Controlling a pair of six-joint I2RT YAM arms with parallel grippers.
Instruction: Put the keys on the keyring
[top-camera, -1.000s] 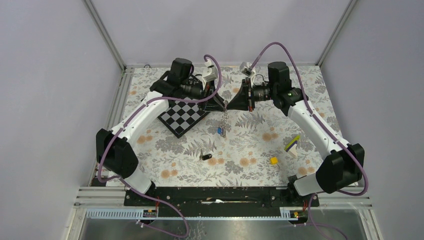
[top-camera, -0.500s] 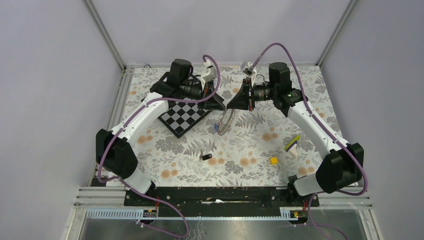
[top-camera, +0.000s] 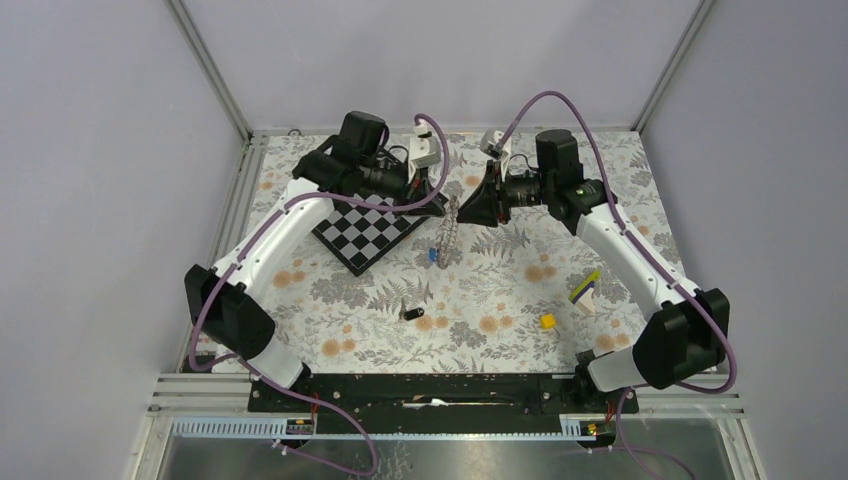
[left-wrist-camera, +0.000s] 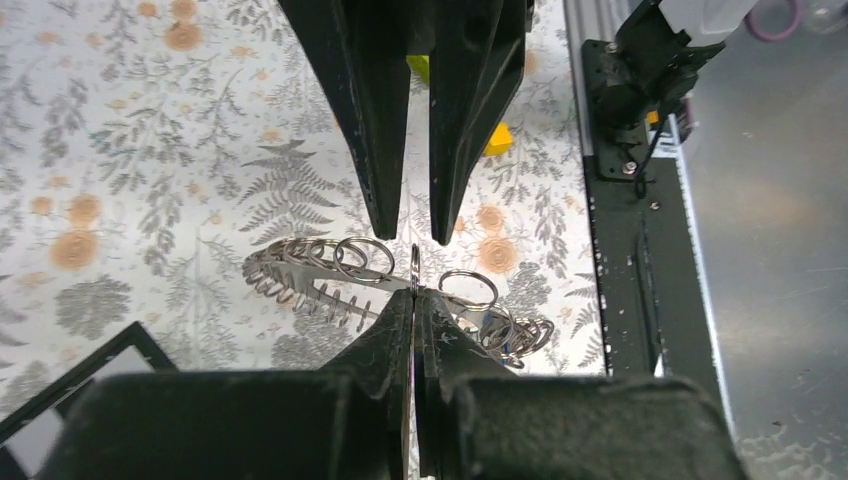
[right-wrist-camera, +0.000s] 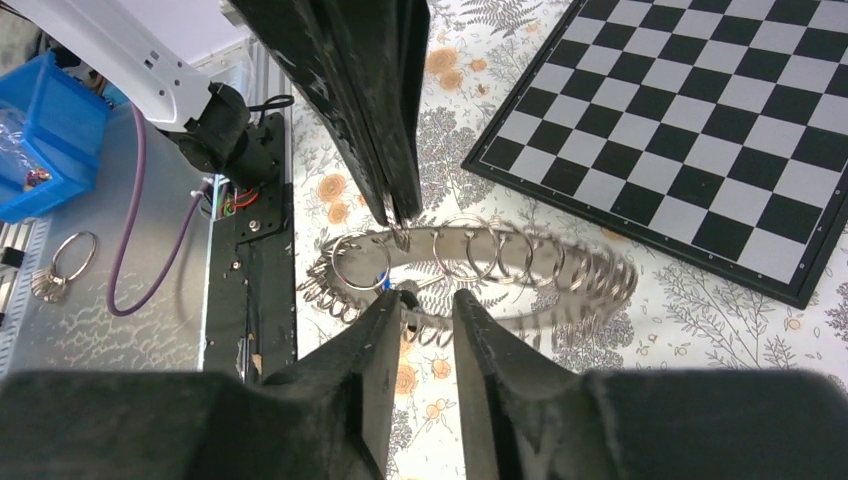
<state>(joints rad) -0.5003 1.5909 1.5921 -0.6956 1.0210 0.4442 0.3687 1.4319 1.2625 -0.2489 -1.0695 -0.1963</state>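
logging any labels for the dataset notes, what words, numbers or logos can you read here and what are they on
None: no word, number, brand or sign can be read in any view.
The chessboard shows plain black and white squares, no edge letters or digits.
The blue bin shows no label.
The keyring and yellow cube carry no visible marks.

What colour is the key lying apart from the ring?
Black key, clearest in the top external view.

The keyring (top-camera: 449, 223) is right of the chessboard (top-camera: 364, 236).
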